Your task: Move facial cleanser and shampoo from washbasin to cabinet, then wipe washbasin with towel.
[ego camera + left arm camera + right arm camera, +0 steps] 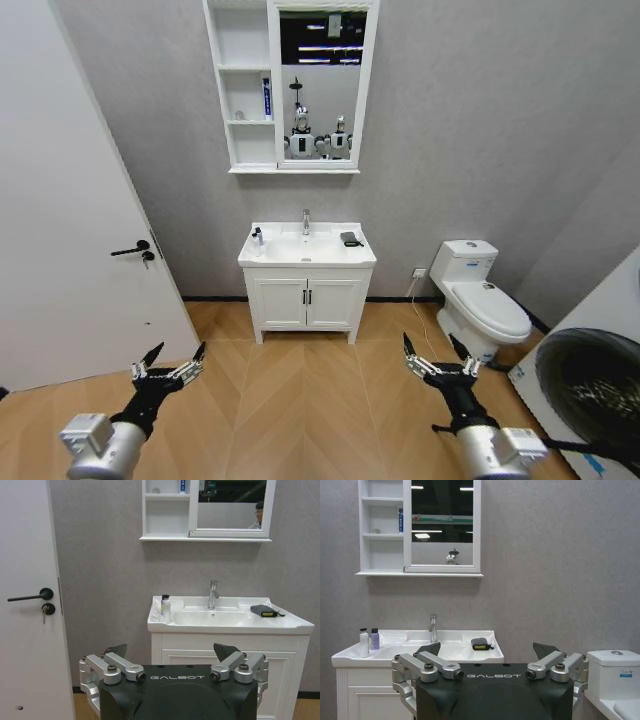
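Grey wall [470, 130] ahead, white door [60, 200] at left, toilet [485, 300] at right. Cabinet [248, 90] hangs on the wall above the washbasin [307, 250], blue tube [266, 98] upright on its middle shelf beside the mirror [322, 85]. Washbasin sits on a two-door vanity [306, 302], tap [306, 221] at the back centre. Two bottles [369, 641] stand together on the basin's left rim (one white, one purple). Towel [350, 239] lies folded on the right rim, well apart from them. Left gripper [168, 364] and right gripper [438, 356] both point forward above basin height, far short of the basin, fingers spread wide, grasping nothing
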You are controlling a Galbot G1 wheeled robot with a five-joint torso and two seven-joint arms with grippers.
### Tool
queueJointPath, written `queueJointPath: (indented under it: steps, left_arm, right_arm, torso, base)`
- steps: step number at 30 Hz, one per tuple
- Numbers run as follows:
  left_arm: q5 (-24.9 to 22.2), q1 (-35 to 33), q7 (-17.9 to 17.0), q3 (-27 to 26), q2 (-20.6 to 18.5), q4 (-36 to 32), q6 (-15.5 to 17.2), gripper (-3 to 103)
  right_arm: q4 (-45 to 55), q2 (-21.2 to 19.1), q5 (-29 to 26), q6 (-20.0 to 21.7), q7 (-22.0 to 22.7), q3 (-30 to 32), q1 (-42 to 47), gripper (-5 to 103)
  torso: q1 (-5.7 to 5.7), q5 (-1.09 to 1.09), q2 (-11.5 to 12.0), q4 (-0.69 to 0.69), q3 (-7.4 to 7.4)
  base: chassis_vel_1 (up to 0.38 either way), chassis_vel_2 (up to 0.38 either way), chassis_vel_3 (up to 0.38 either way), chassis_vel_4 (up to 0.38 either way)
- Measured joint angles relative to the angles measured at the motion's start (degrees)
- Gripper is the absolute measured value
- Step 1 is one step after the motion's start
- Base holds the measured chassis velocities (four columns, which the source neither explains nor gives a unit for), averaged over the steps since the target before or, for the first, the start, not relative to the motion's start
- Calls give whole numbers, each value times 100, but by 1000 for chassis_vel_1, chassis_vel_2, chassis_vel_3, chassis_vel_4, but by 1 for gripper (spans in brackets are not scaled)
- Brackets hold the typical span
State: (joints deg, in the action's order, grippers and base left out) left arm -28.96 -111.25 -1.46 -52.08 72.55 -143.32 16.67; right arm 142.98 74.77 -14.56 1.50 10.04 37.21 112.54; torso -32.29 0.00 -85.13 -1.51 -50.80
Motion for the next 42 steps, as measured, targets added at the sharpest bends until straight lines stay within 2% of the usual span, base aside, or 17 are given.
queueJointPath:
  steps: [23,30,35,42]
  left_arm:
    - [41,2,85,9,18,2,-19,98]
    - [79,66,101,34,39,5,-38,98]
    - [306,35,149,277,222,7,-73,98]
    - [348,-4,173,247,105,15,-103,98]
  right_arm:
    - [26,17,-40,-65,-195,24,-19,100]
    - [23,32,38,-198,-377,70,44,100]
    - [28,66,121,-294,-356,132,88,100]
    - [-27,205,219,-356,-394,-19,27,100]
  torso:
    - [0,0,0,0,0]
    - [1,0,-1,0,0]
    - [3,0,-2,0,1]
    - [1,-2,-1,-1,1]
  base:
    - [0,0,0,0]
    - [0,0,0,0]
    - [-63,71,71,-74]
    - [-171,172,176,-192]
